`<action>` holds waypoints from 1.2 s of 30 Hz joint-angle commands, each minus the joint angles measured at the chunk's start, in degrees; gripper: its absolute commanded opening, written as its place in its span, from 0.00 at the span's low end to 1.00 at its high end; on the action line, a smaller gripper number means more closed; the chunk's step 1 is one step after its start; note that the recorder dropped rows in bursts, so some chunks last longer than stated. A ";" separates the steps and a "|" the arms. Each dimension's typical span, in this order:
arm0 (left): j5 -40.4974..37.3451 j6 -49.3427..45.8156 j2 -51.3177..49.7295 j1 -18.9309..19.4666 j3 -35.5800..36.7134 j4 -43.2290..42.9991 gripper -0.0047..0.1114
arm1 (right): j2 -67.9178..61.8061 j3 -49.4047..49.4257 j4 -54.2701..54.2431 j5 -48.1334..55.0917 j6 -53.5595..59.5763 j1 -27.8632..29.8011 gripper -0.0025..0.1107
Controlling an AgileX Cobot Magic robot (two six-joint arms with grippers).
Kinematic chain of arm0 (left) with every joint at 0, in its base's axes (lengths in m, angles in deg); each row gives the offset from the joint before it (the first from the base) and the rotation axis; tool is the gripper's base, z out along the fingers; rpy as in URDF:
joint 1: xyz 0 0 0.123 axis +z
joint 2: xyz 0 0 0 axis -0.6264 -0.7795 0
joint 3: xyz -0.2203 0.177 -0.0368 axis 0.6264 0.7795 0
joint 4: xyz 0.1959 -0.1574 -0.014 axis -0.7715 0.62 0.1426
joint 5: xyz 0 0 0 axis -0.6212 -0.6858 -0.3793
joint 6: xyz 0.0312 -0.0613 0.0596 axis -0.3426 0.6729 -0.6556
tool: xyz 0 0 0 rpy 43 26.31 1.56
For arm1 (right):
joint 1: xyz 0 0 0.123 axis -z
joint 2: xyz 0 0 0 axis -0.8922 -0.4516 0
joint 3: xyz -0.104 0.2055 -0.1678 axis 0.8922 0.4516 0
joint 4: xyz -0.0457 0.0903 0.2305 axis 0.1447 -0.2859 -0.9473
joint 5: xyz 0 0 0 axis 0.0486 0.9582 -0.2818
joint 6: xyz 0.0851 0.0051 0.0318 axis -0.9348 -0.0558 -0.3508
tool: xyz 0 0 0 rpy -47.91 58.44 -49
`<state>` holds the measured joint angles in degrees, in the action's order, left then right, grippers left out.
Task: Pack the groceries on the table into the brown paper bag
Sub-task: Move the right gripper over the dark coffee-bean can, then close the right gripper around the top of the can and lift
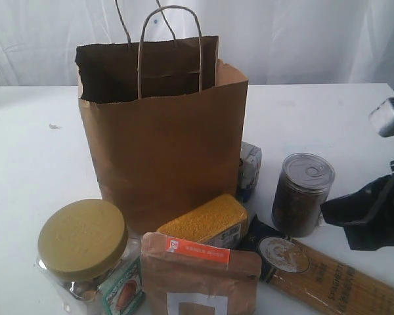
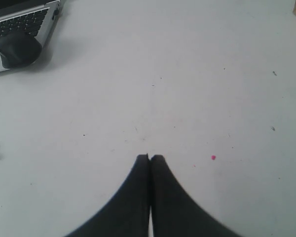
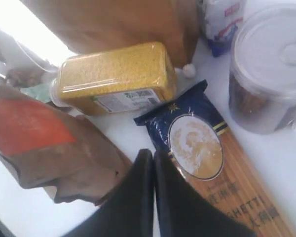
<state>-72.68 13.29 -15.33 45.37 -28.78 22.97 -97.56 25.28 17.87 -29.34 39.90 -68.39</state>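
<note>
Though empty, right jaws near long spaghetti pack [image 3: 218, 174] — apart from it.

Bright, washed-out backlight from the curtain [image 1: 302, 33]; right wrist view looks blurred.

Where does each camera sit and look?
Exterior: off the arms, facing the brown paper bag over the groceries; right arm shows.
Left wrist: on left arm, looking down at table; shut left gripper shows.
Right wrist: on right arm, looking down at spaghetti pack; shut right gripper shows.
Shared: exterior and right wrist both see spaghetti pack.
</note>
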 commanded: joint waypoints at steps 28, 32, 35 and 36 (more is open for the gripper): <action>-0.88 0.05 0.13 -2.75 0.39 0.35 0.04 | -17.50 -8.19 19.58 -15.46 -13.85 -3.86 0.94; -0.88 0.05 0.13 -2.75 0.39 0.35 0.04 | -20.14 -8.19 19.58 -22.45 -13.85 -3.86 0.93; -0.88 0.05 0.13 -2.75 0.39 0.35 0.04 | -22.23 -8.19 17.30 -24.35 -13.54 -3.96 0.93; -0.88 0.05 0.13 -2.75 0.39 0.35 0.04 | -22.97 -8.30 17.34 -24.61 -13.43 -4.34 0.93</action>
<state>-72.68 13.29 -15.33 42.88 -28.78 22.97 -118.97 17.08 36.52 -51.93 25.53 -72.28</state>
